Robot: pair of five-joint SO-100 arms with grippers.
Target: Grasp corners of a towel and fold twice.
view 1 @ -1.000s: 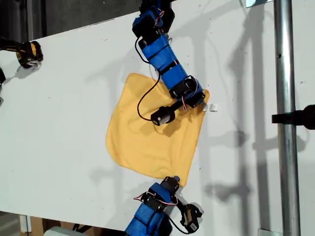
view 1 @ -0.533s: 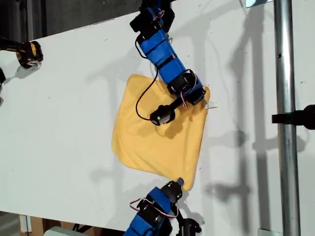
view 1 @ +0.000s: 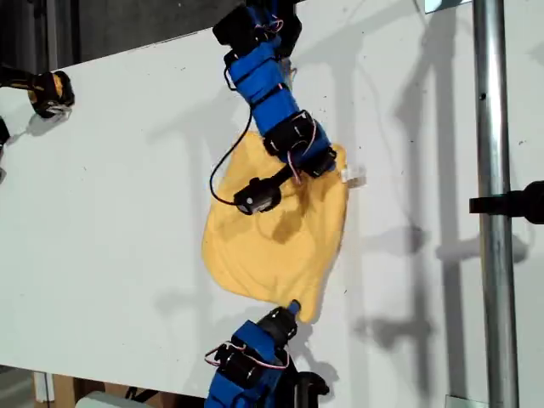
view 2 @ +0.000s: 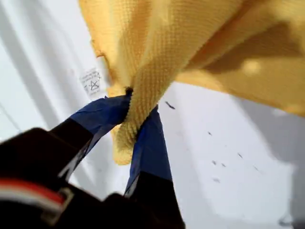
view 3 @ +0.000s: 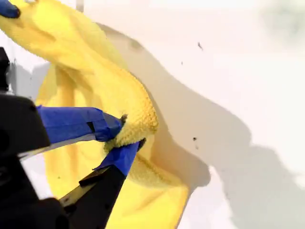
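The yellow towel (view 1: 276,242) lies rumpled on the white table (view 1: 102,212) in the exterior view. My first gripper (view 1: 333,163), on the blue arm coming from the far edge, is shut on the corner beside the small white tag (view 1: 353,176). In the first wrist view that gripper (view 2: 138,117) pinches the cloth (view 2: 190,43), with the tag (view 2: 91,81) close by. My second gripper (view 1: 293,308), on the arm at the near edge, is shut on the near corner. The second wrist view shows it (view 3: 126,133) clamping a raised fold of towel (view 3: 81,62).
A metal pole (view 1: 490,255) with a black clamp (view 1: 520,202) runs down the exterior view's right. A black and yellow object (view 1: 49,92) sits at the table's far corner on the exterior view's left. A black cable (view 1: 223,166) loops off the first arm over the towel.
Both grippers have moved toward the exterior view's left, carrying their corners. The towel's edge on the exterior view's right has lifted and the cloth has bunched narrower.
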